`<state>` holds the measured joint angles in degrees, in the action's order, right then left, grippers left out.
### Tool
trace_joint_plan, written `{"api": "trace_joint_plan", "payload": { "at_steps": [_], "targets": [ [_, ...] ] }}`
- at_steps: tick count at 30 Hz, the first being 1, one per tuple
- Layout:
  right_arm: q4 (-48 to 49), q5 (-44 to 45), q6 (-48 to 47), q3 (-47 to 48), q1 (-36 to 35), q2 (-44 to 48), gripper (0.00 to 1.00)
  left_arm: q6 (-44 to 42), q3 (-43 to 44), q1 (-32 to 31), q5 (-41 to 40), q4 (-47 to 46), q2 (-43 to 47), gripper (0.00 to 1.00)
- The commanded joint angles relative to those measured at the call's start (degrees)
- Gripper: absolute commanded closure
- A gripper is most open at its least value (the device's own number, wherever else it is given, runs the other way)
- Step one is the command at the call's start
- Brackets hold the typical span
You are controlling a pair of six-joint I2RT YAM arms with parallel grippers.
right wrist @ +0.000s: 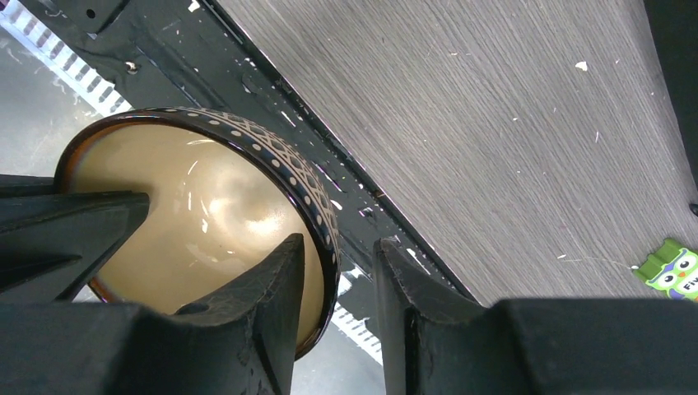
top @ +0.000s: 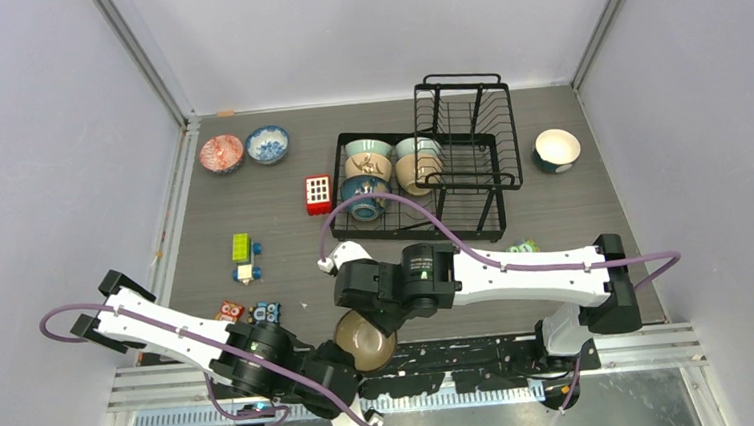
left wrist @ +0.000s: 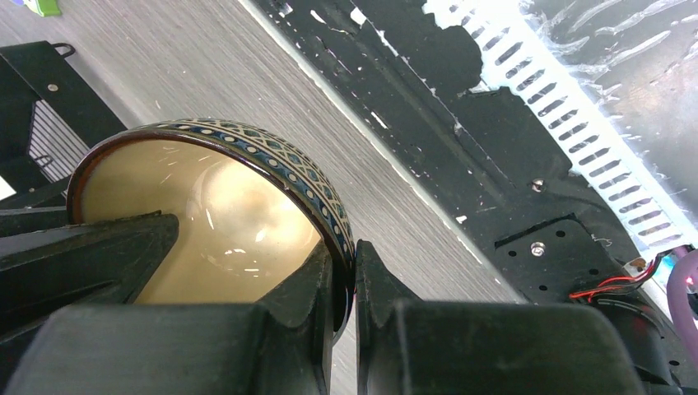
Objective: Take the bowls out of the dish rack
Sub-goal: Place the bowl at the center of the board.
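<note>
Table's 6 o'clock edge: cream-lined, dark-patterned round ceramic bowl. At its 7 o'clock, left gripper pinching rim wall. At its 12, right gripper straddling rim, spread, outer finger off wall. Far 12 o'clock: black wire dish rack, other bowls inside.

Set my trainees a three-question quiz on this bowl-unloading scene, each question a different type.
1. True or false: the left hand is clamped on the brown bowl's rim.
2. How many bowls sit at the table's far-left corner, outside the dish rack?
3. The right hand is: A) far from the bowl, B) straddling its rim, C) holding a toy.
Key: 1 true; 2 two, the red patterned bowl and the blue-and-white bowl; 3 B.
</note>
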<state>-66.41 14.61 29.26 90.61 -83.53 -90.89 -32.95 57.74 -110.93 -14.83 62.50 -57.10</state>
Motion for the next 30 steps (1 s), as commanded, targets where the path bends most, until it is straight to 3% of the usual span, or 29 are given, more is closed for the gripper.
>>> {"api": "trace_joint_plan", "payload": {
  "at_steps": [1,26,30],
  "targets": [
    [1.25,0.87,1.18,1.44,-0.31,0.76,0.6,1.3,0.14,-0.4,-0.39,-4.19,2.11,1.0],
    [0.7,2.08,1.24,2.78,-2.34,-2.57,0.68,4.18,-0.16,-0.36,1.97,-5.45,3.5,1.0],
    [0.33,2.81,1.24,3.47,-2.52,-2.78,0.59,4.36,-0.27,-0.41,2.32,-5.34,3.13,1.0]
  ]
}}
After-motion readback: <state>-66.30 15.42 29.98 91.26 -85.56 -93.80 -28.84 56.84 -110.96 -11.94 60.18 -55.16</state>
